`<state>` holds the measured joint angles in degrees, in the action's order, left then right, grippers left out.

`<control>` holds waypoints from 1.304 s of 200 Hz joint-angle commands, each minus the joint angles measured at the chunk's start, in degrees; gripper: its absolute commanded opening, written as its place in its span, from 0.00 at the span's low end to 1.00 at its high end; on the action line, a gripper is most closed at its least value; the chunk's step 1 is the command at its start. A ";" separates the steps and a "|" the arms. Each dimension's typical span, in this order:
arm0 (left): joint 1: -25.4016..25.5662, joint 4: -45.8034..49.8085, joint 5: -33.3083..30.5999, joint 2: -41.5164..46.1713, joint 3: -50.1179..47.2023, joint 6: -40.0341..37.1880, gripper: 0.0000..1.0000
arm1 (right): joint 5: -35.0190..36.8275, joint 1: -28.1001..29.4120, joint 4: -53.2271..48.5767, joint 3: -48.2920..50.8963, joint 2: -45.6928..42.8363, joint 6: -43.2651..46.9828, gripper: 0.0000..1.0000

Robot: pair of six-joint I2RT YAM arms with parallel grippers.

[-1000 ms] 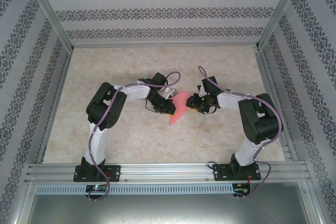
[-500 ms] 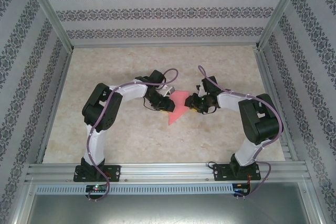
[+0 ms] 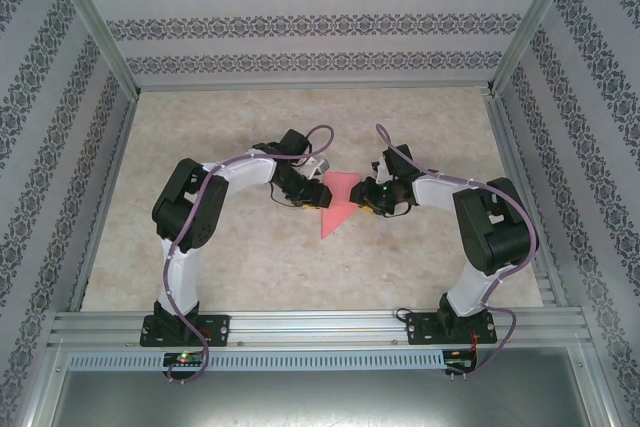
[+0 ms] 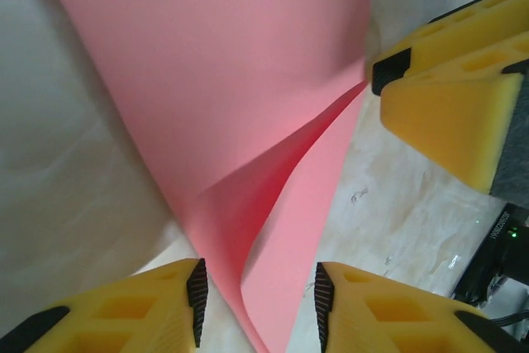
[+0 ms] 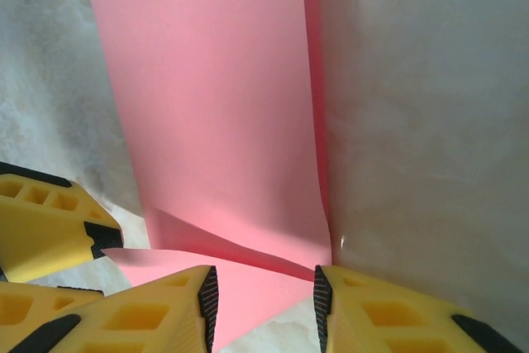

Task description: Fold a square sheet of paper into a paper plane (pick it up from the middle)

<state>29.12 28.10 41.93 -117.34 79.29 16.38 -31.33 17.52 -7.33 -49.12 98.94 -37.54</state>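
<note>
The square sheet of paper lies at the middle of the counter, partly folded into a pink wedge with its point toward the near edge and its broad end between the two arms. In the left wrist view one layer lifts off the layer beneath in a soft curl, so that crease looks unset.

The left end effector sits at the sheet's left edge. Its fingers stand apart with the curled edge rising in the gap and neither pad pressing it. The right end effector is at the right edge, also apart, straddling the corner where a small flap overlaps the main panel.

The step in hand seems to be setting this fold. To do it well, one end effector should pin the lower layer flat while the other lays the loose layer down and presses along the crease from the point outward. Thin paper will likely slide on the smooth counter, so contact should be light and square. The two end effectors are near each other, so they need room.
</note>
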 commanded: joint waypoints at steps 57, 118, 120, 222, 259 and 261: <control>-0.47 -1.92 4.06 -3.14 0.25 0.61 0.28 | -0.07 -0.09 -0.44 0.48 -2.73 -0.02 0.38; -0.91 -2.56 7.46 -1.90 -0.17 -0.01 0.02 | -2.56 -1.23 0.23 1.51 -5.05 -0.44 0.40; -0.95 -2.66 7.57 -1.81 -0.25 0.01 0.02 | -2.78 -1.29 0.35 1.58 -5.06 -0.50 0.40; -3.74 -9.79 16.34 3.13 -3.28 3.95 0.00 | -10.67 -3.04 9.55 4.36 -4.51 -5.46 0.48; -3.83 -11.02 17.10 2.95 -3.61 4.67 0.00 | -13.56 -2.89 15.41 5.16 -3.07 -9.30 0.49; -3.93 -11.21 17.23 2.98 -3.63 4.81 0.00 | -13.64 -2.87 15.59 5.11 -2.97 -9.39 0.49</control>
<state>25.76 19.97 56.84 -116.09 76.60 19.88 -41.34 15.09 2.35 -44.93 94.67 -43.59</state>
